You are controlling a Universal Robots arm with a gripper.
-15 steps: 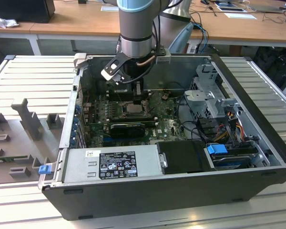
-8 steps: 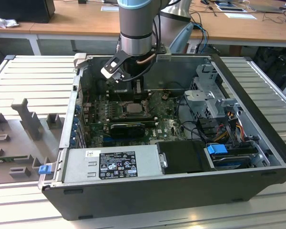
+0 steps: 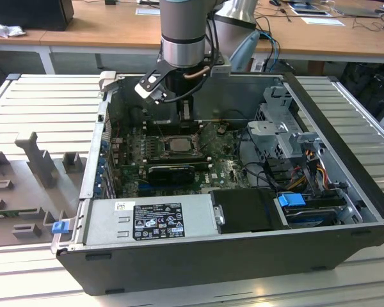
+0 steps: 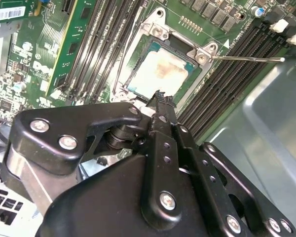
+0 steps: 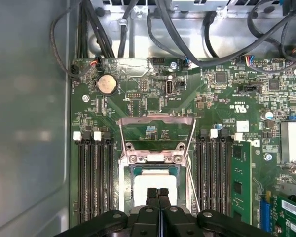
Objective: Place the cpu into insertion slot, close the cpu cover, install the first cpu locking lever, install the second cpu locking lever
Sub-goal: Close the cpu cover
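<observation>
My gripper (image 5: 158,193), jaws pressed together and empty, hangs over the pale, smudged square cpu (image 5: 155,180) framed by the slot.

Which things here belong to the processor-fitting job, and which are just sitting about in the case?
Part of the job:
gripper, fingers together just above the cpu
cpu, lying in the slot
slot
cover

Just sitting about:
power supply
memory slots
coin battery
cables
drive cage
</observation>
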